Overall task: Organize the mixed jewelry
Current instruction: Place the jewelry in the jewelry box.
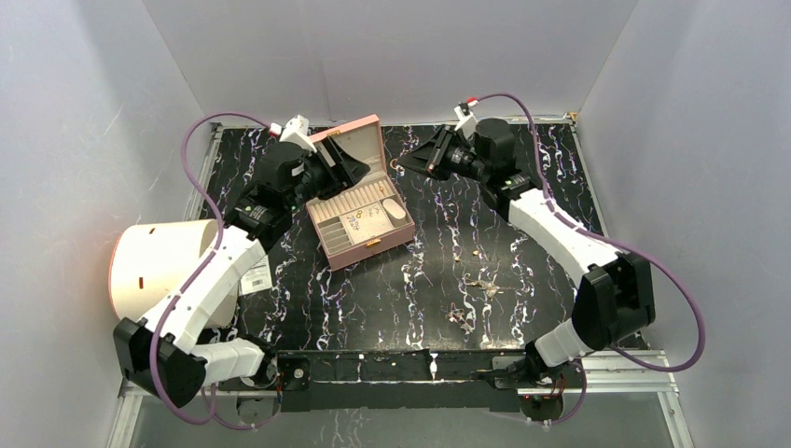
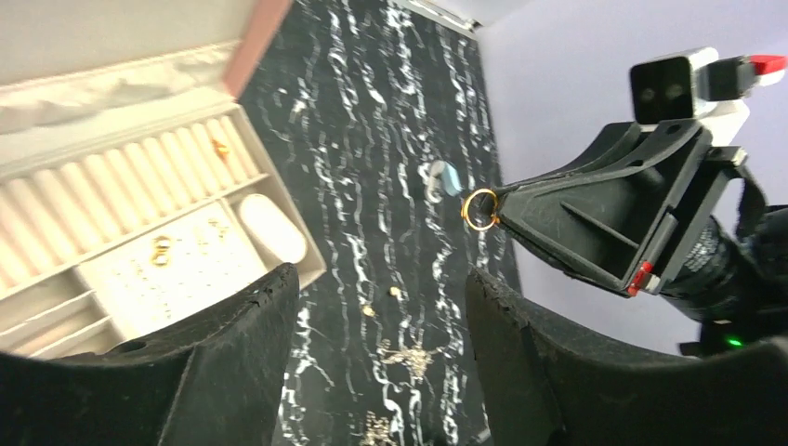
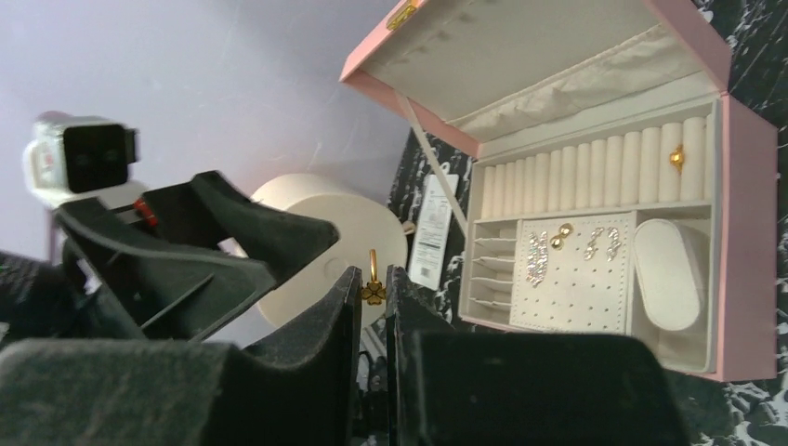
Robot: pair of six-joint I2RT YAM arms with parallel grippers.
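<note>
Work surface, left to right: a cream cylinder (image 1: 159, 266) stands at the far left edge of the black marbled table (image 1: 392, 299), with a white paper tag (image 1: 254, 274) just beside it; the left gripper (image 2: 381, 279) hangs close to the raised lid of the box, its fingers spread wide with nothing between them; the pink box (image 1: 373, 247) sits left of centre with its lid open, a gold piece (image 3: 676, 158) seated among the ring rolls and several studs (image 3: 558, 240) pinned to the perforated pad in front of those rolls; the right gripper (image 3: 374, 275) faces the left one above the table, just right of the box's far corner, its jaws nearly closed and pinching a gold ring (image 2: 480, 208) by its edge, the ring held clear of the table; the loose pieces (image 1: 462, 317) of jewelry lie scattered on the table to the right of the box, toward the near edge, well apart from both grippers.
</note>
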